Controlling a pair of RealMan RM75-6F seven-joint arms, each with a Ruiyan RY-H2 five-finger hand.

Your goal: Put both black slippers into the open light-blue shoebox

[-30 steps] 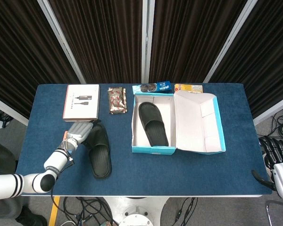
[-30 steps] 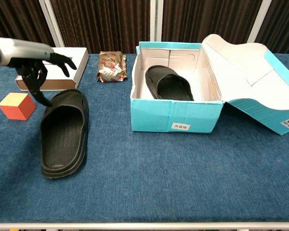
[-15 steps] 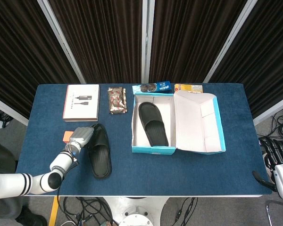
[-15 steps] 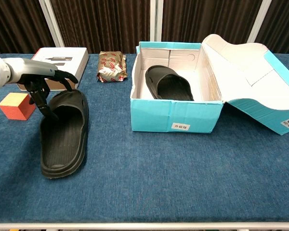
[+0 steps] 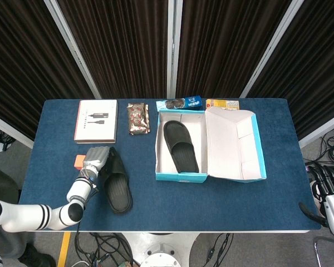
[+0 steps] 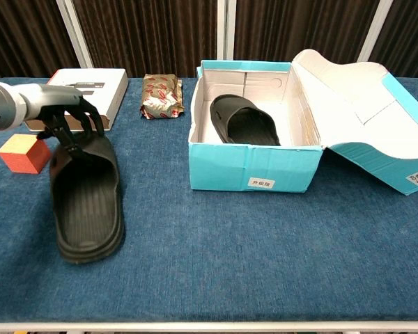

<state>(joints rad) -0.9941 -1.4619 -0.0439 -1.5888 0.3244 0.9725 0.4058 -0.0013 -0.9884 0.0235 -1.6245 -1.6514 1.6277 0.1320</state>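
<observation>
One black slipper (image 5: 116,183) (image 6: 87,202) lies on the blue table's left side, toe pointing away. My left hand (image 5: 96,158) (image 6: 68,126) is over its toe end, fingers curled down around the strap and gripping it. The second black slipper (image 5: 181,146) (image 6: 244,124) lies inside the open light-blue shoebox (image 5: 181,177) (image 6: 254,167) at mid-table, whose lid hangs open to the right. My right hand (image 5: 328,194) hangs off the table's right edge with its fingers apart, holding nothing; the chest view does not show it.
An orange block (image 6: 24,153) (image 5: 78,161) sits just left of my left hand. Along the far edge lie a white flat box (image 5: 96,119), a brown snack packet (image 5: 138,118), a blue cookie pack (image 5: 180,103) and a yellow packet (image 5: 222,103).
My left hand has come down onto the slipper's toe strap and closed on it. The slipper has turned, its heel swinging right and its toe left. The right hand has not moved.
</observation>
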